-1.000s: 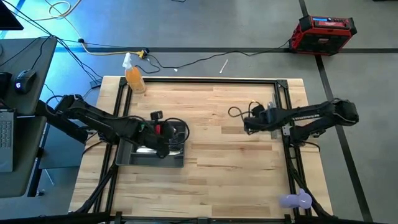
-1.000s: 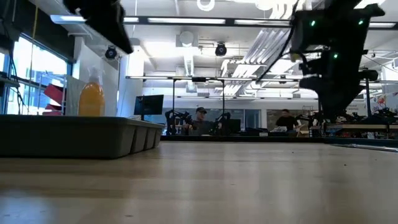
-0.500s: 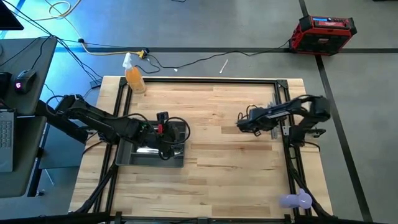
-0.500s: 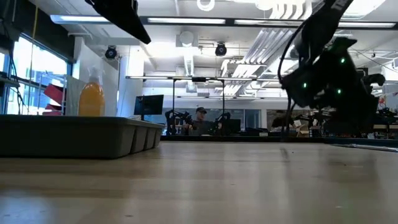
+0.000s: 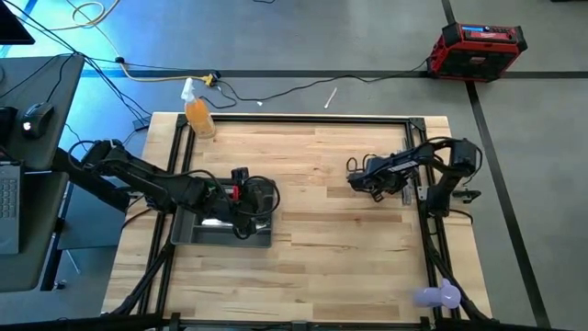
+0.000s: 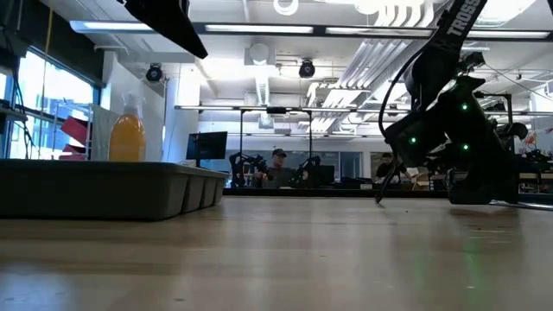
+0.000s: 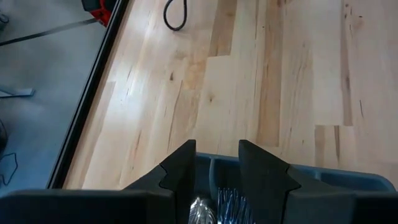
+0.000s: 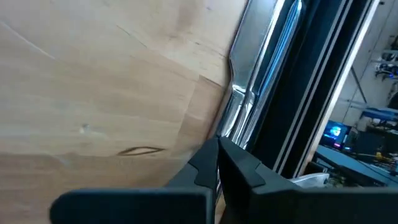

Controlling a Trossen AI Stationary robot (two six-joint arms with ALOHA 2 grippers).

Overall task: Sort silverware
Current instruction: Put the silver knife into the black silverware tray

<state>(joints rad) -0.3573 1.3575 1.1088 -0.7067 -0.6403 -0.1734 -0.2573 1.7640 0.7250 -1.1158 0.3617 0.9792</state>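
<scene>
The dark grey tray [image 5: 195, 232] stands at the table's left, and shiny silverware [image 7: 225, 205] lies in its compartments. My left gripper [image 7: 217, 167] hangs open above the tray's right end, with nothing between its fingers. More silver pieces [image 8: 239, 109] lie along the table's right edge by the black frame. My right gripper [image 5: 355, 180] is shut and tipped downward, with its tip low at those pieces. I see nothing between its fingers [image 8: 205, 163].
An orange spray bottle [image 5: 197, 115] stands at the far left corner. A purple object [image 5: 437, 296] lies at the near right edge. Black frame rails [image 5: 423, 221] run along the table's sides. A black cable loop [image 7: 176, 15] hangs by the right arm. People sit in the room behind.
My right arm has folded back toward the table's right edge. Its gripper has sunk from well above the table to just over the wood and has tipped further downward.
</scene>
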